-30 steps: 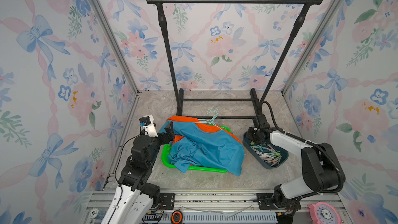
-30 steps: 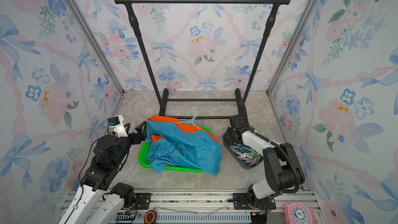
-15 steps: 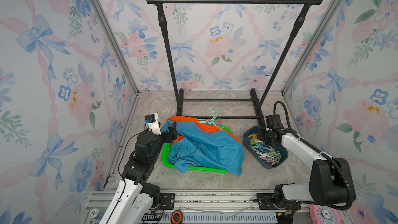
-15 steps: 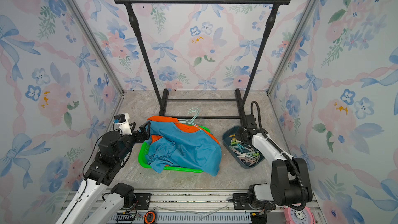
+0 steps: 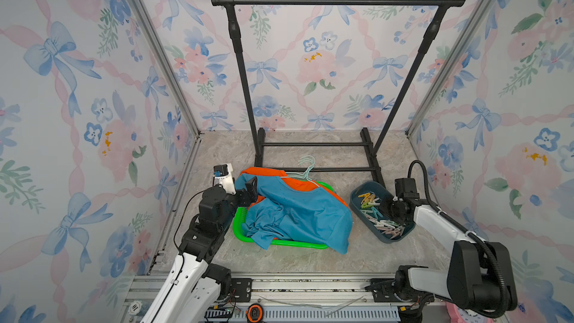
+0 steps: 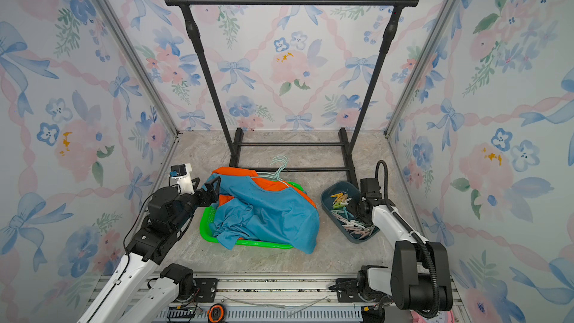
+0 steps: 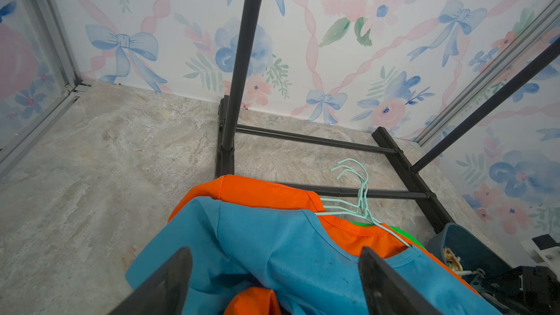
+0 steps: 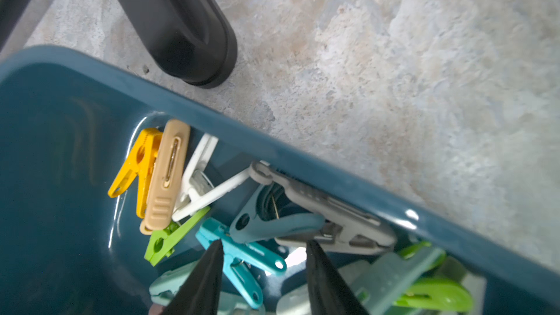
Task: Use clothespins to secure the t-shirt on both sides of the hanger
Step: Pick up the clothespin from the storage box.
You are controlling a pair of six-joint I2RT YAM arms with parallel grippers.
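Observation:
A blue t-shirt (image 5: 298, 212) lies crumpled over an orange one (image 5: 264, 171), with mint wire hangers (image 5: 306, 169) poking out at the collar. My left gripper (image 5: 248, 192) is open at the pile's left edge. In the left wrist view its fingers straddle the blue t-shirt (image 7: 272, 237) just short of the hangers (image 7: 360, 195), gripping nothing. Several clothespins (image 5: 377, 215) fill a dark teal tray (image 5: 357, 195). My right gripper (image 8: 263, 243) is down in that tray and open. A teal clothespin (image 8: 242, 256) lies partly between its fingertips.
The shirts rest in a green basket (image 5: 279, 242). A black clothes rack (image 5: 338, 0) stands behind, its base bars (image 5: 316, 144) on the marble floor. One rack foot (image 8: 188, 34) ends right beside the tray rim (image 8: 272, 143). Floral walls close in on both sides.
My right gripper has shifted from the tray's far left corner to over the clothespins, and its jaws have widened. The left gripper has edged closer to the shirt pile.

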